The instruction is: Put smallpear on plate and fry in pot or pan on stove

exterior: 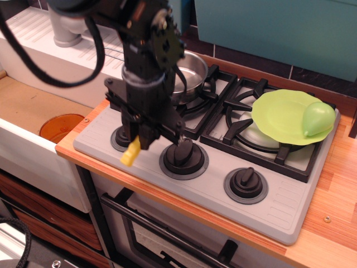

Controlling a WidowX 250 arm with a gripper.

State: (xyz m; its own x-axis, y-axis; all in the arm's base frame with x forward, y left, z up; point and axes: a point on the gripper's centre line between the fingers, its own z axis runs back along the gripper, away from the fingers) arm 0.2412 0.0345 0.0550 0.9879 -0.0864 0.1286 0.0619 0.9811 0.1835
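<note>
My gripper [138,142] is shut on the yellow crinkle-cut fry [131,152] and holds it in the air over the front left of the grey stove [279,206], near the left knob. The steel pan [187,75] sits on the left burner behind the arm, partly hidden by it. The lime-green plate [281,114] lies on the right burner. The pale green smallpear [318,118] rests on the plate's right edge.
Three black knobs [183,155] line the stove's front. An orange disc [60,127] lies in the sink well at the left. A white dish rack and grey pipe [64,30] stand at the back left. The wooden counter edge [329,223] runs on the right.
</note>
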